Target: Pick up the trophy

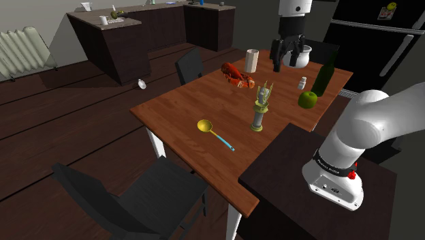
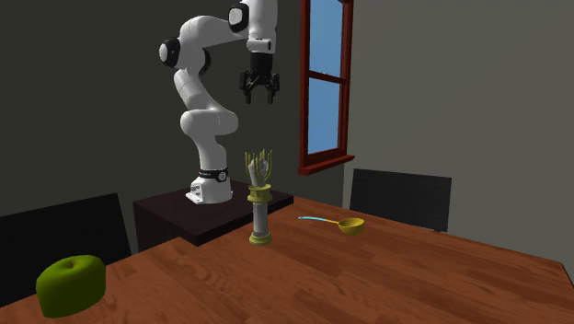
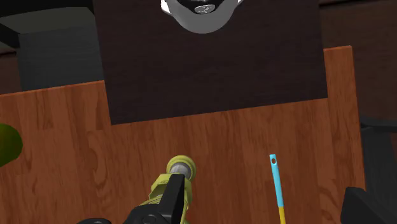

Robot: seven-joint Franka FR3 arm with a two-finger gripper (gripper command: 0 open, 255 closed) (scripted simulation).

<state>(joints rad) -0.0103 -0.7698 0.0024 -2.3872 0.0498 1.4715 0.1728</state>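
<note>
One trophy (image 1: 260, 106) is the target: a slim gold-and-grey piece with a column on a round foot and a spiky crown. It stands upright on the wooden table (image 1: 184, 109), right of centre in the shoulder view. A yellow ladle (image 1: 212, 132) with a blue handle lies near it toward that frame's left, and a green apple (image 1: 308, 99) sits near it on the right.

The black jaws hang high over the table, well apart from the trophy, in the upper middle of the second exterior view. They stand apart with nothing between them. In the wrist view the trophy lies far beneath one finger (image 3: 167, 200) rather than midway between the two.

I judge this to be the approach step, with the grasp not yet begun. The next move calls for a sideways correction to centre the column between the jaws. A long descent and a close on the narrow stem would follow, done gently, since so tall a piece on a small foot could tip.

A dark band low on the arm (image 1: 361, 123) carries lettering too small to read.
</note>
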